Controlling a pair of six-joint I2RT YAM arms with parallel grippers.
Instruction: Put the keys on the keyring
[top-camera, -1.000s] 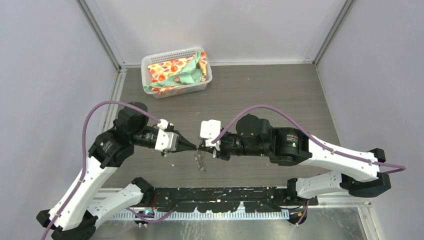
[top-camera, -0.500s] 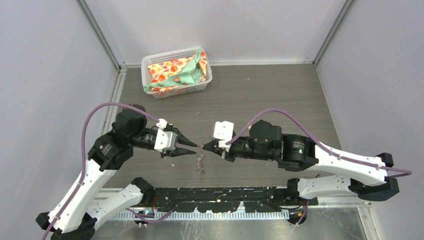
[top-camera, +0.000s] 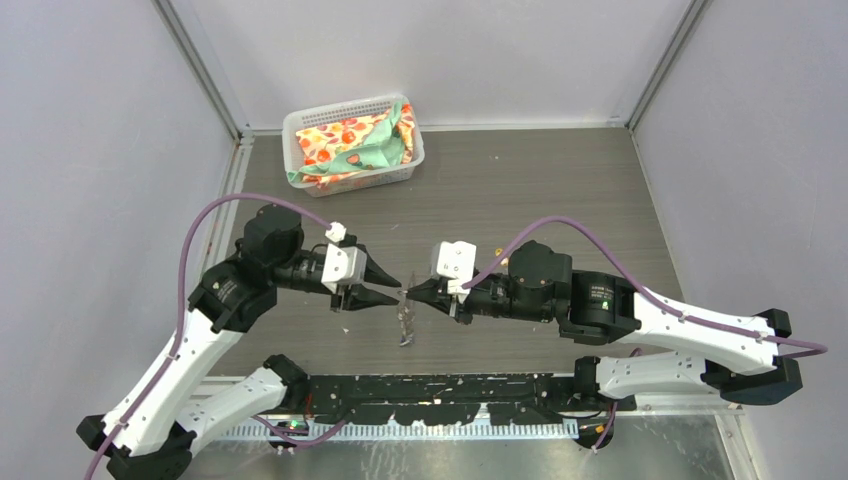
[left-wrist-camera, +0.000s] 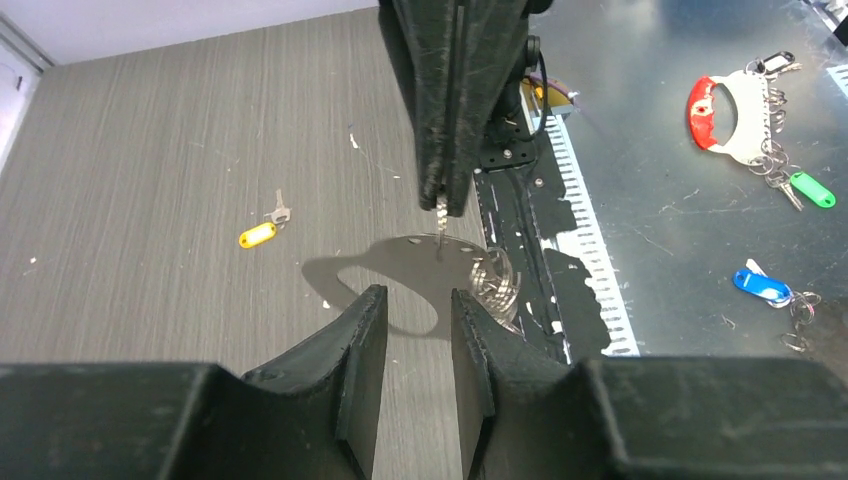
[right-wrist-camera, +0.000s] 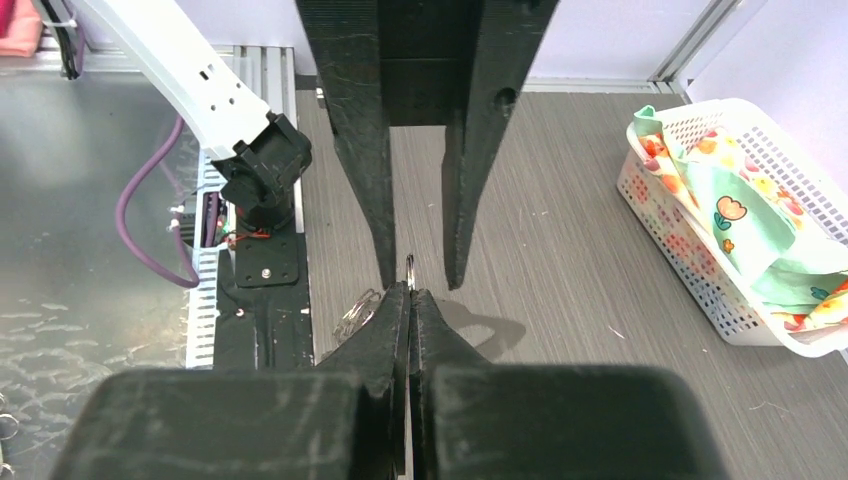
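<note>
My right gripper is shut on the keyring, which hangs below it over the table's front. In the right wrist view a thin metal sliver of the keyring pokes out of my shut right gripper. My left gripper faces it, open, with one finger on either side of that sliver and touching nothing. The left wrist view shows my left gripper empty and the held keyring just beyond it. A yellow-headed key lies on the table. A blue-headed key lies on the metal sheet.
A white basket of patterned cloth stands at the back left. The black base rail runs along the table's near edge. On the metal sheet lie a red-and-white key holder and a green tag.
My left gripper has opened and let go of the keyring, then shifted slightly back and up. My right arm has drawn a little to the right, still holding the keyring.
</note>
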